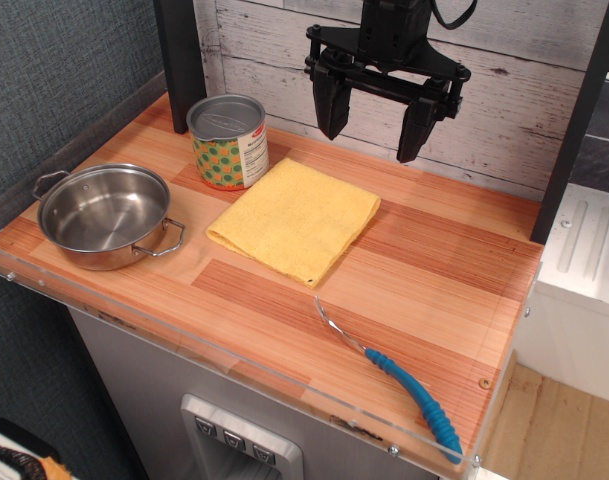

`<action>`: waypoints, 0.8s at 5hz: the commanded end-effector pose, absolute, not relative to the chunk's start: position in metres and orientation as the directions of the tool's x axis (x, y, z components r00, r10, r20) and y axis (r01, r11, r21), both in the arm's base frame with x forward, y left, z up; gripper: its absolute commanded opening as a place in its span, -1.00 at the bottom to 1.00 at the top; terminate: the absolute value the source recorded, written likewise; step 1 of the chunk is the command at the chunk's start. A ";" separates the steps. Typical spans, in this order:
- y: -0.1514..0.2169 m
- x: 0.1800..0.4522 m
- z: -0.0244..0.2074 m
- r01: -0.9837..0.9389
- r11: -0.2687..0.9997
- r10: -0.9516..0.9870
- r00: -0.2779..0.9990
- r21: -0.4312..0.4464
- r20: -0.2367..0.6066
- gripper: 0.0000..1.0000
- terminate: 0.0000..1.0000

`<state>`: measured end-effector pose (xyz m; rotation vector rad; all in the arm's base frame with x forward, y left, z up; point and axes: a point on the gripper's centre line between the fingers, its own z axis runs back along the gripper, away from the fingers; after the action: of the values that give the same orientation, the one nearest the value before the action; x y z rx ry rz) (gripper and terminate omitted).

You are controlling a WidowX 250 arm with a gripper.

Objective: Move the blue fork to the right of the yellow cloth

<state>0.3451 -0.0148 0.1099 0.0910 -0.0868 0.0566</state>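
Observation:
The blue fork (399, 372) lies on the wooden table near the front right edge, silver tines pointing toward the cloth's front corner and its ribbed blue handle running to the front right corner. The yellow cloth (296, 217) lies flat in the middle of the table, folded and turned like a diamond. My gripper (370, 128) hangs above the table's back edge, behind the cloth and far from the fork. Its two black fingers are spread apart and hold nothing.
A patterned can (228, 142) stands just left of the cloth's back corner. A steel pot (105, 215) with two handles sits at the left. A clear plastic rim (234, 375) runs along the table's front edge. Black posts stand at the back left and right.

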 end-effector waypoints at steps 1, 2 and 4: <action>-0.015 0.345 0.110 -0.060 0.994 0.052 0.995 0.088 0.089 1.00 -1.00; -0.023 0.328 0.102 -0.079 0.996 0.077 0.995 0.029 0.068 1.00 -1.00; -0.054 0.285 0.085 -0.299 0.953 0.296 0.953 0.050 0.071 1.00 -1.00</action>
<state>0.2788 -0.0520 0.0702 0.0778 -0.0115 0.3104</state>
